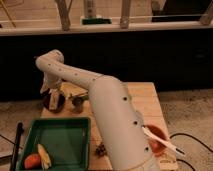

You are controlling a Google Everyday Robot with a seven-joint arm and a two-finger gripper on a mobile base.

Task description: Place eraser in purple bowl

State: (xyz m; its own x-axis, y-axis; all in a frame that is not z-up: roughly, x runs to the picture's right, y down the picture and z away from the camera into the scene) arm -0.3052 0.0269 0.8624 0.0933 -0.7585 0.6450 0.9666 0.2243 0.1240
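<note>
Purple bowl (53, 103) just below the gripper (54, 94), beside metal cup (77, 103); grip unclear.

Pale claw (54, 93) over dark purple bowl (60, 104)

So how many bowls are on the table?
2. The purple bowl is far left, under the hand; the orange-red bowl is at the right edge. The arm may hide others.

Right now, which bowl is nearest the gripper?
The dark purple bowl at far left, just under the gripper; the orange-red bowl with the spoon sits far right.
</note>
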